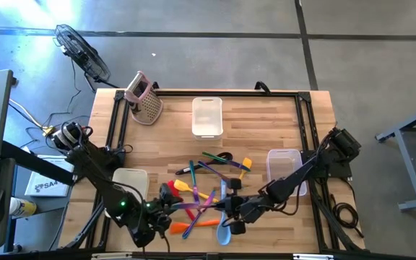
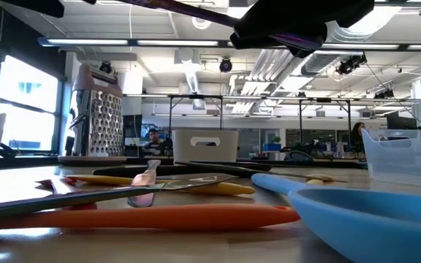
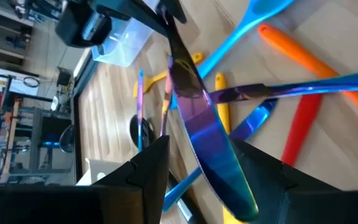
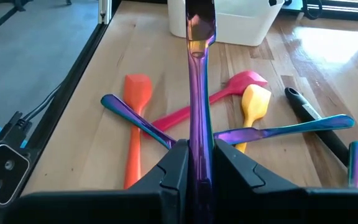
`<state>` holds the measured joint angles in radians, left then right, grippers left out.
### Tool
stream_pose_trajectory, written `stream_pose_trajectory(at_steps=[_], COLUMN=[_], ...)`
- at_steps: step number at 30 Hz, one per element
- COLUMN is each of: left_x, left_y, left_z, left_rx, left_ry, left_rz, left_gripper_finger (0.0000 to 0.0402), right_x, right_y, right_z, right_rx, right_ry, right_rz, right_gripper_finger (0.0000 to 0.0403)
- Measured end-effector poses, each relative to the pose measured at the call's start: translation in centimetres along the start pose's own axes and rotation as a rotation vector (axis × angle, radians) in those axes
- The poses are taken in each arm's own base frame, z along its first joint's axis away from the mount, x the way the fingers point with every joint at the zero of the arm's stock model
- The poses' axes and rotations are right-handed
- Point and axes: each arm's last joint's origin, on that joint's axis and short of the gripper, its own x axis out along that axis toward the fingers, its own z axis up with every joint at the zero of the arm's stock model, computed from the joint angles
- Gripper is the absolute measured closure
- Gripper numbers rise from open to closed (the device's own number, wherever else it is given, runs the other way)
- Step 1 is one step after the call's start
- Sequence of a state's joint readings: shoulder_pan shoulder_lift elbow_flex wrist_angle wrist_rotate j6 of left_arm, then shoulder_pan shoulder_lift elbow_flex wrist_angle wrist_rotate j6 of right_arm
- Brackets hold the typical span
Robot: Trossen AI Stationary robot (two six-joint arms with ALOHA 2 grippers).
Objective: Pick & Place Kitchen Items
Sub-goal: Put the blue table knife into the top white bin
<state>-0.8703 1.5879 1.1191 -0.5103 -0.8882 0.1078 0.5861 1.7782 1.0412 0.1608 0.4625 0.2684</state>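
Wooden planks make up the worktop, which is edged by a black frame and stands on a grey floor.

Near its back left corner a pink box grater is seen. A white bin lies by the left edge, toward the front. The left gripper is held over the front part of the worktop, left of centre. Its fingers are spread on either side of the broad end of an iridescent purple utensil; whether that end is touched by them cannot be told.

A second white bin is placed at the middle of the back edge. The kitchen items are heaped at the front centre: a red spatula, an orange spatula, a yellow spatula, a black-handled tool and a blue spoon among them.

Over the heap, the right gripper is held low, with its fingers pinching the handle of the same iridescent utensil, which is thus carried above the heap between the two grippers. A clear bin stands by the right edge.
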Motion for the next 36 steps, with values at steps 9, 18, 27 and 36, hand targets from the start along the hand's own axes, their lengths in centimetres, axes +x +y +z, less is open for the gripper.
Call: stream_pose_trajectory(at_steps=[9,18,27,36], left_x=[0.0,0.5,1.6,1.6], left_y=[0.1,0.6,1.5,1.5], left_z=[0.4,0.3,0.3,0.2], left_rx=[-0.018,-0.019,-0.092,-0.08], left_ry=[-0.026,-0.013,0.003,0.012], left_rz=[0.023,0.032,0.053,0.073], left_gripper_finger=[0.0242,0.0242,0.0242,0.0266], right_x=[0.0,0.0,0.1,0.4], right_y=[0.0,-0.1,-0.3,-0.9], right_z=[-0.1,-0.1,-0.1,0.1], right_rx=[-0.004,-0.005,0.019,0.035], right_ry=[0.008,0.011,0.01,0.02], right_rz=[-0.002,-0.006,-0.016,0.003], right_gripper_finger=[0.0351,0.0351,0.0351,0.0351])
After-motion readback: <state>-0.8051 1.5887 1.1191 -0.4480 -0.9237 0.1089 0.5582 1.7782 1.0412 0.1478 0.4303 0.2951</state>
